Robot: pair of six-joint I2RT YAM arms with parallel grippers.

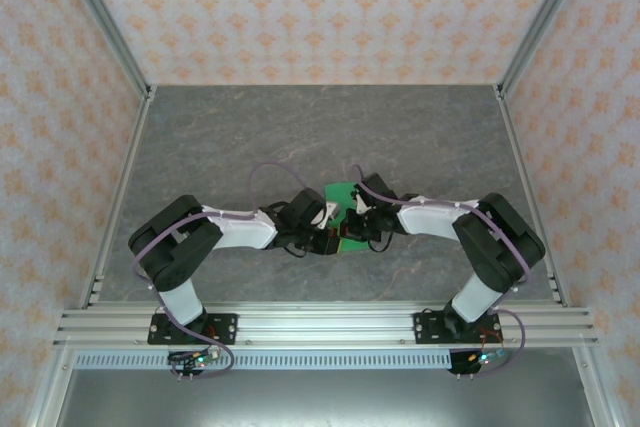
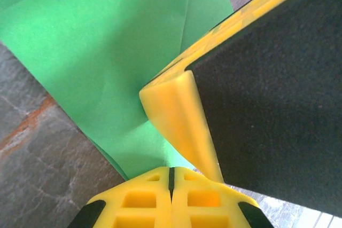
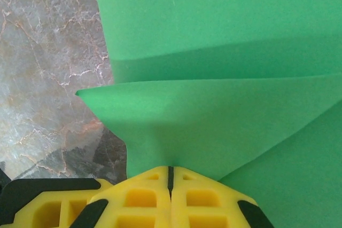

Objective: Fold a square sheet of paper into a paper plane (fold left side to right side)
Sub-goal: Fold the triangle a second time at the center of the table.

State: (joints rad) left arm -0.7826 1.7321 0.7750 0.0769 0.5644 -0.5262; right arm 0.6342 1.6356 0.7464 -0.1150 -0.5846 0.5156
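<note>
The bright green square sheet of paper point(image 1: 339, 197) lies partly folded, with creases, at the middle of the table between both grippers. My right gripper point(image 1: 354, 221) is shut on a raised, pointed flap of the paper point(image 3: 214, 121); the flap runs straight into its closed yellow fingertips point(image 3: 171, 177) and casts a shadow on the layer below. My left gripper point(image 1: 328, 231) is shut, its tips point(image 2: 172, 177) at the near edge of the sheet point(image 2: 107, 52); I cannot tell whether paper is pinched there. The right gripper's yellow and black finger point(image 2: 256, 94) stands close to the right of it.
The grey marbled tabletop point(image 1: 320, 137) stretches free behind and to both sides of the paper. Patterned walls and metal rails enclose it. In the right wrist view, the left gripper's finger point(image 3: 37, 201) sits at the lower left, right beside my right jaws.
</note>
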